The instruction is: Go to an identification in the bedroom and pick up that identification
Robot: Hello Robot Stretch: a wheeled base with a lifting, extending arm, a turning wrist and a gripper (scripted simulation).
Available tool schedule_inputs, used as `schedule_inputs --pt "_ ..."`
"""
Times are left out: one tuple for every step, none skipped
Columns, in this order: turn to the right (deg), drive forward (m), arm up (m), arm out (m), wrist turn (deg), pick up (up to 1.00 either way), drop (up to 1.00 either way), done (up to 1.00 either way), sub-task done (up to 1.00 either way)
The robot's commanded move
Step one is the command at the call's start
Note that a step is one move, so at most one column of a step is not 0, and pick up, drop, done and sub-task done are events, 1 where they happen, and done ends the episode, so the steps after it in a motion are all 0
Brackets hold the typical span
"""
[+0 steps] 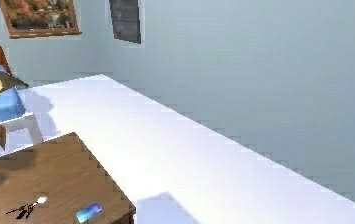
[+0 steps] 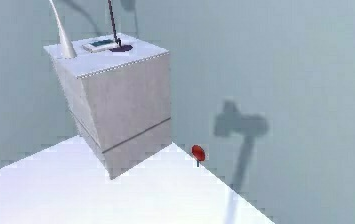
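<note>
Brown worktop [image 1: 65,175] nearest, small blue card [image 1: 88,212] lying near dark keys [image 1: 25,209]; framed picture [image 1: 42,17] on wall; tool state: cannot tell.

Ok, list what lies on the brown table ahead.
A dark key bunch and a small blue card lie on the brown table. Its near part runs past the picture's edge, unseen.

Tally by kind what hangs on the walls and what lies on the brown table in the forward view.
Wall pictures: 2, a framed picture and a dark picture
Bunch of keys: 1
Blue card: 1
Total: 4
</note>
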Motion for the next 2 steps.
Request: schedule_inputs --pt "-45.0 0.0 0.0 0.0 0.0 0.0 0.0 0.0 0.0" --pt "-45.0 0.0 0.0 0.0 0.0 0.0 0.0 0.0 0.0"
